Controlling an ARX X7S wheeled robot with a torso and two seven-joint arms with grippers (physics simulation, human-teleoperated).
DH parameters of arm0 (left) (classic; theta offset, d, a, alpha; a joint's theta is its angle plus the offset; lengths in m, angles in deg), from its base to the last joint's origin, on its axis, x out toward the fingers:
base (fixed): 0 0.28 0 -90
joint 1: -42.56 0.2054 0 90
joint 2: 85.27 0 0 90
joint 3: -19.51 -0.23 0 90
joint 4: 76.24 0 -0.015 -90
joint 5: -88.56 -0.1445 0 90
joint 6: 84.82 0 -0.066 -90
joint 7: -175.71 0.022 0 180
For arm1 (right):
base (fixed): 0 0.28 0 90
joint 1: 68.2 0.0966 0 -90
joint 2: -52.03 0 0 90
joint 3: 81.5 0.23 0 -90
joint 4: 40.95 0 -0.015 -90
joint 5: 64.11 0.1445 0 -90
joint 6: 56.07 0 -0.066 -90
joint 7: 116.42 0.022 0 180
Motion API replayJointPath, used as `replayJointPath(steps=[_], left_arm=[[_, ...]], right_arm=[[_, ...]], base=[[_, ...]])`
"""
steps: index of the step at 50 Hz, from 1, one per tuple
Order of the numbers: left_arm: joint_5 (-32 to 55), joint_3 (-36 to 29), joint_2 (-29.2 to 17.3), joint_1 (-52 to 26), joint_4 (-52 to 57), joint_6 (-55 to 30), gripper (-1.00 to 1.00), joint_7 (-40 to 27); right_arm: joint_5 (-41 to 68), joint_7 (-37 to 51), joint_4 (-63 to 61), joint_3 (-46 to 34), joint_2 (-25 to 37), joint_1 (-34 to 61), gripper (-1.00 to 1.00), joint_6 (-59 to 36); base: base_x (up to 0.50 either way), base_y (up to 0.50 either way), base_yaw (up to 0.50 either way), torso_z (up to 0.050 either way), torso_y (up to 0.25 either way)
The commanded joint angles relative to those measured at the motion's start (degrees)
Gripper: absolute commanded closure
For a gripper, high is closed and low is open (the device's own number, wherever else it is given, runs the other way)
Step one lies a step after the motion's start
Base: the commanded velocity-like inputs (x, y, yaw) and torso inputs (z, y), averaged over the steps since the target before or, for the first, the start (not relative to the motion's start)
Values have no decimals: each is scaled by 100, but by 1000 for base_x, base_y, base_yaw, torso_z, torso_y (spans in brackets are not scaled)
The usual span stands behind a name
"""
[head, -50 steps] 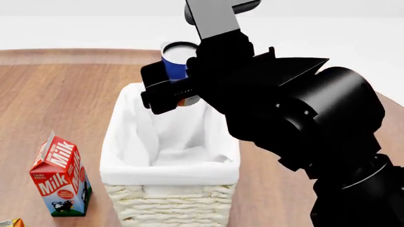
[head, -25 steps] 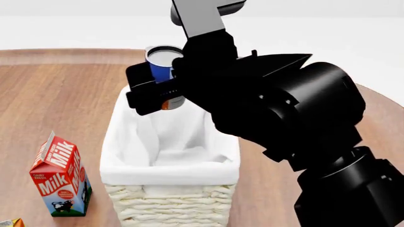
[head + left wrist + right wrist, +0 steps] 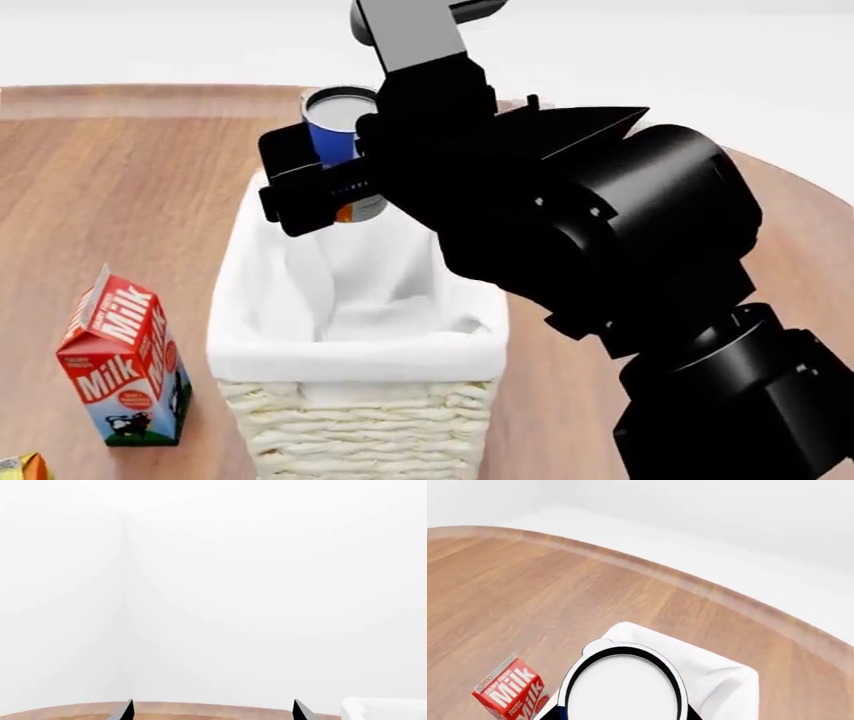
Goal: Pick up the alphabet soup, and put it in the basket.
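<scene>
Now the right gripper (image 3: 334,180) clamps the alphabet soup (image 3: 339,130) above the basket (image 3: 358,340), far end. Next: lower, then release. Left gripper (image 3: 212,711) spread, idle.

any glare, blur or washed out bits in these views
Head view: sharp, but the black right arm shows almost no detail. Left wrist view: nearly all blank white wall, no texture. Right wrist view: the can top sits very close and renders flat white; milk carton stays crisp.
</scene>
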Motion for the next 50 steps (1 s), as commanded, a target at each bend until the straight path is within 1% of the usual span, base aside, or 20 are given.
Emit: replayJointPath(steps=[1,43,44,50], left_arm=[[-5,-26,-5,-4,-6,-6,-100,-7],[16,-57,-53,-4,-14,75,-100,-55],[130,-84,-78,-8,-24,132,-100,4],[73,-86,-69,-17,-28,99,-100,-24]], right_arm=[[-101,-29,-78,28,10,58,100,-9],[-79,23,-124,-88,7,87,100,-3],[-77,19,-122,-86,6,84,100,6],[-63,29,-141,-97,9,88,100,-2]], base=[[0,0,0,0,-160],[-1,0,0,0,-115],[0,0,0,0,-21],[0,0,0,0,0]])
